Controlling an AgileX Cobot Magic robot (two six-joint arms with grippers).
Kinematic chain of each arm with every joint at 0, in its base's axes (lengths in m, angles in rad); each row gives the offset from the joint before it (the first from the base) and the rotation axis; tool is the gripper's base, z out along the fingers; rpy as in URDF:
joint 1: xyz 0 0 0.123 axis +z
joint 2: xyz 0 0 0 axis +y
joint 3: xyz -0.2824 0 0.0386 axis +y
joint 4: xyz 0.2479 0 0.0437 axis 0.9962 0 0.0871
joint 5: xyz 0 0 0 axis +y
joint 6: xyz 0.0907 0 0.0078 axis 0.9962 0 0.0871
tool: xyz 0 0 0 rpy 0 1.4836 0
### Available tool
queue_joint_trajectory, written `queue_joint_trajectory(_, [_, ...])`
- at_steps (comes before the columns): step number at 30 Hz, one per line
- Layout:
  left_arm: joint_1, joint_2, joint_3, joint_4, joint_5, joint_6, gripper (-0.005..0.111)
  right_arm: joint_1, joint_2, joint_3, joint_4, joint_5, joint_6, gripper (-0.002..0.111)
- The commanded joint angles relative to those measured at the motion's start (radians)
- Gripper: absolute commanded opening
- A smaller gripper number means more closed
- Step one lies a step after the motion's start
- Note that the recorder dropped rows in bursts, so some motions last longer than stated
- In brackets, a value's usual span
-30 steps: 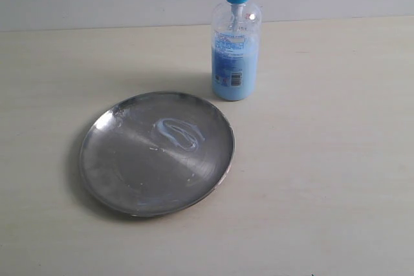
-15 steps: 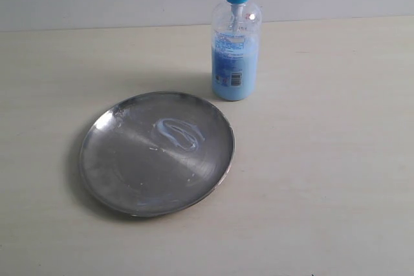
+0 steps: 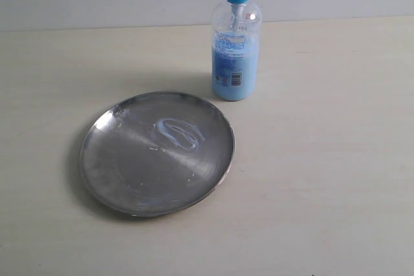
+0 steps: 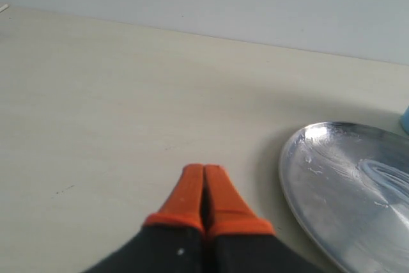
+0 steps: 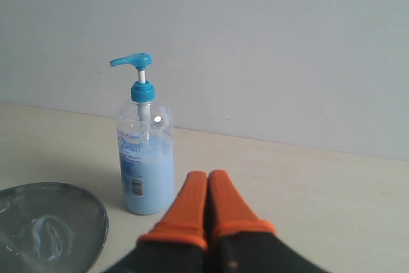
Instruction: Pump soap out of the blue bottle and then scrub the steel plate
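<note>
**Both grippers shut and empty, soap on the plate**

My left gripper (image 4: 204, 174) was closed with nothing between its orange fingers, hanging over bare bench (image 3: 323, 159) just left of the plate (image 3: 129, 166). My right gripper (image 5: 208, 177) was closed and empty too, on the near right of the bottle (image 3: 235, 50) and clear of it.

The plate lay flat, left of the middle of the bench. The bottle stood upright just beyond the plate's far right edge, close to it but not touching. A pale looped smear of soap (image 3: 178, 132) sat on the plate, a little toward the bottle from its centre.

I judged the bottle fairly heavy, since it was well filled, but tall and narrow, so a push off its axis could tip it. Its clear plastic wall looked smooth and likely to give under a squeeze. I would have steadied it around the labelled middle and pressed straight down on the pump head (image 5: 132, 61), whose spout pointed left toward the plate.

The plate looked thin, stiff and light. With soap on it I expected it to be slick and to slide on the bench under any sideways rubbing. Its low rim offered little to pinch, so the left edge, away from the soap, seemed the best place to hold it. I saw no scrubber in any view.
</note>
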Motion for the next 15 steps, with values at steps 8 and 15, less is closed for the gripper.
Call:
queue_joint_trajectory(8, [0.002,-0.006,0.003,0.003,-0.005,0.002,0.0,0.002,-0.017,0.006,0.002,0.01,0.077,0.0])
queue_joint_trajectory(15, [0.002,-0.006,0.003,0.003,-0.005,0.002,0.0,0.0,-0.101,0.085,-0.117,0.007,0.154,0.0])
